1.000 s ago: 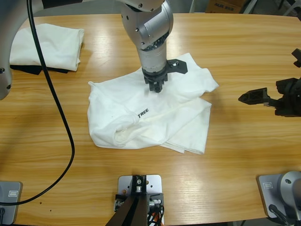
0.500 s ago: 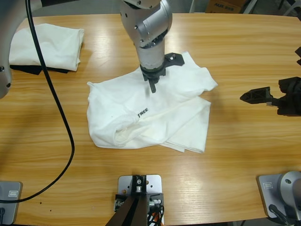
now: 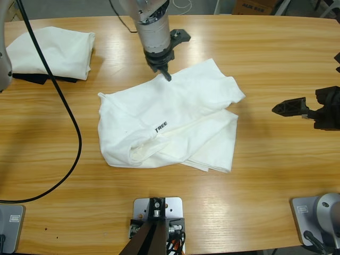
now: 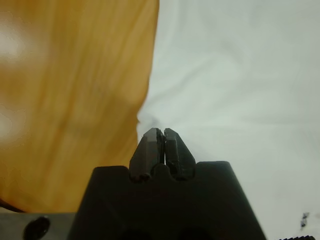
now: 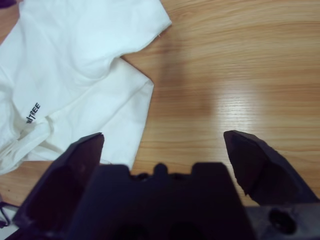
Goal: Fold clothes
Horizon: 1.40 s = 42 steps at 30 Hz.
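Observation:
A crumpled white T-shirt (image 3: 180, 114) with black chest lettering (image 3: 161, 127) lies loosely folded in the middle of the table. My left gripper (image 3: 166, 75) comes down from the top and hovers at the shirt's far edge, jaws shut with nothing seen between them. The left wrist view shows the shut gripper (image 4: 161, 136) over the line where white cloth (image 4: 240, 75) meets bare wood. My right gripper (image 3: 289, 108) stands wide open over bare table to the right of the shirt. In the right wrist view the gripper (image 5: 165, 145) faces the shirt (image 5: 75, 65) from a distance.
A second white shirt (image 3: 50, 49), neatly folded, rests on a dark pad (image 3: 32, 78) at the far left corner. A black cable (image 3: 66, 122) loops across the left of the table (image 3: 265, 53).
The left arm has drawn back from the middle of the shirt toward the table's far side, stopping at the shirt's far edge. The shirt and the right gripper have stayed put.

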### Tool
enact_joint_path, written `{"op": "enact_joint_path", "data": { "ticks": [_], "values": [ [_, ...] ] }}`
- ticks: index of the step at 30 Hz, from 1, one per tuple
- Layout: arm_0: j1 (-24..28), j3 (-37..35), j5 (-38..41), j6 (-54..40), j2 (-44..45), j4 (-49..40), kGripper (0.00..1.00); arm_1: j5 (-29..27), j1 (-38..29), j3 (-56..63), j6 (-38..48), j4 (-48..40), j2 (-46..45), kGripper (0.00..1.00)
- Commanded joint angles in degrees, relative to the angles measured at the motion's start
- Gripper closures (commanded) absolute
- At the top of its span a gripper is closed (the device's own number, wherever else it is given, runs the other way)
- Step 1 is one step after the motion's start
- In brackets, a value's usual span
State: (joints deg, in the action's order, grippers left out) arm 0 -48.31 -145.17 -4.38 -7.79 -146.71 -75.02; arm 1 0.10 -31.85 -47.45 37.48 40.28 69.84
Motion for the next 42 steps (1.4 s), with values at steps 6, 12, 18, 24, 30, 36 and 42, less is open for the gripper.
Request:
{"op": "enact_joint_path", "data": {
  "ticks": [6,12,18,24,30,36,42],
  "values": [
    [3.56,-2.05,12.34,-0.68,-6.64,-3.03,0.006,0.99,0.65,2.91,-0.57,-1.62,-1.11,0.027],
    [3.84,-2.13,12.29,-1.76,-7.98,-4.15,0.0,1.22,0.65,3.33,-0.57,-2.17,-0.92,0.027],
    [3.26,-2.4,10.27,-0.24,-8.79,-6.38,0.0,1.68,0.65,3.42,-0.57,-3.1,0.05,0.027],
    [-0.52,-2.61,6.49,1.16,-9.74,-8.28,0.004,1.75,0.65,3.68,-0.57,-3.5,0.15,0.027],
    [-2.28,-4.44,0.67,1.95,-10.69,-9.18,0.366,1.87,0.65,3.68,-0.57,-3.45,-0.2,0.027],
    [-2.23,-6.09,-0.54,0.79,-11.44,-9.27,1.0,1.84,0.65,3.7,-0.66,-3.36,-0.48,0.027],
    [-1.82,-7.48,-0.9,1.14,-11.41,-9.3,1.0,1.75,0.65,4.33,-0.66,-3.36,-1.15,0.05]
  ]
}}
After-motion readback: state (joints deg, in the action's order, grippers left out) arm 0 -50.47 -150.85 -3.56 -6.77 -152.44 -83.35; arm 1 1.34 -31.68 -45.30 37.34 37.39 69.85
